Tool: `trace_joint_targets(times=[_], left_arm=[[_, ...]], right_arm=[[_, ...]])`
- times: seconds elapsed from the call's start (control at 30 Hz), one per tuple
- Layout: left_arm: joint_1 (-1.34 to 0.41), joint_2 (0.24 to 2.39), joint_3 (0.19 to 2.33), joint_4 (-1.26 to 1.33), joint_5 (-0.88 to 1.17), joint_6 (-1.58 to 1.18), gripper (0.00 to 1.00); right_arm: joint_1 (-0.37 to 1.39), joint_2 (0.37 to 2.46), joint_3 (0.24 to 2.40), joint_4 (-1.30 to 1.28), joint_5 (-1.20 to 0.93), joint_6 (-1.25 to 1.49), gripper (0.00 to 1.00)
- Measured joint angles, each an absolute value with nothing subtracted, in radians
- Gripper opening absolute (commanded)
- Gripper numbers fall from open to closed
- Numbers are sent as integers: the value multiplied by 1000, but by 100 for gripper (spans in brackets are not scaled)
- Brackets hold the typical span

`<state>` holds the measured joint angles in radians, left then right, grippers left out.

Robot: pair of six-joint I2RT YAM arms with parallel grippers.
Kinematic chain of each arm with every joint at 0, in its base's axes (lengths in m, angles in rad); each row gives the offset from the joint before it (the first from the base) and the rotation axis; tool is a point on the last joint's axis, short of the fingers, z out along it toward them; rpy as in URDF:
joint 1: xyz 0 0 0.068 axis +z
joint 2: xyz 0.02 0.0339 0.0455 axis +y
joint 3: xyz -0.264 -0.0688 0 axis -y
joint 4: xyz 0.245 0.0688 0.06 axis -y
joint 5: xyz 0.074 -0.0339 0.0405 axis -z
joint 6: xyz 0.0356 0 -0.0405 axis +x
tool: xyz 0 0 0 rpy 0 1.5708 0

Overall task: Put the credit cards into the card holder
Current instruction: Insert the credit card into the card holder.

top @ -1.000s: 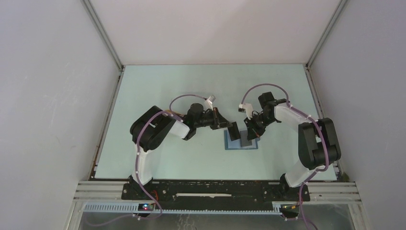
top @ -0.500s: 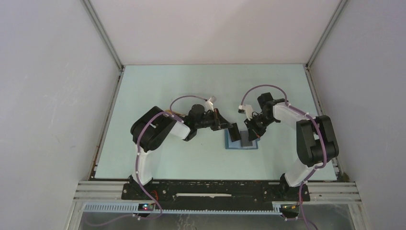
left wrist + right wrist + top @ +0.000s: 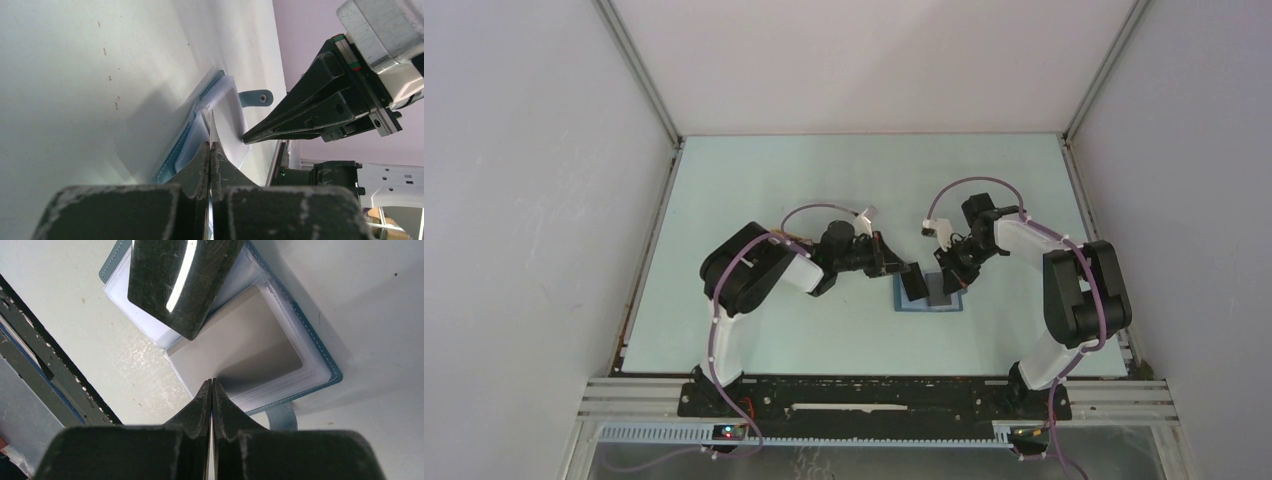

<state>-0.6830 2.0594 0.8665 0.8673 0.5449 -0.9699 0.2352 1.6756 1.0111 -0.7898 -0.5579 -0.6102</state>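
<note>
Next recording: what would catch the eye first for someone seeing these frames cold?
Both arms meet at mid-scene over the open teal card holder. The left gripper is shut on a dark glossy card, held edge-on just above the holder's clear sleeves. The shut right gripper rests its tips on the page where a grey card lies.

left claw (image 3: 210, 146) pinches a card (image 3: 212, 127) edge-on above the open card holder (image 3: 172, 157).

Pale mint-green tabletop (image 3: 824, 170) boxed in by plain white walls (image 3: 524, 200) on three sides, with thin metal corner rails (image 3: 637, 68). Slotted aluminium frame (image 3: 604, 392) along the near edge. Soft, even light.
</note>
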Motion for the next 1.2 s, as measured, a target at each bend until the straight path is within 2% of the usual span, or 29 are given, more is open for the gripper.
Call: trace_joint_targets(times=[1.2], left_arm=[[-737, 1996, 868, 677, 422, -809, 0]], right_arm=[[236, 1676, 1015, -793, -559, -599, 6]])
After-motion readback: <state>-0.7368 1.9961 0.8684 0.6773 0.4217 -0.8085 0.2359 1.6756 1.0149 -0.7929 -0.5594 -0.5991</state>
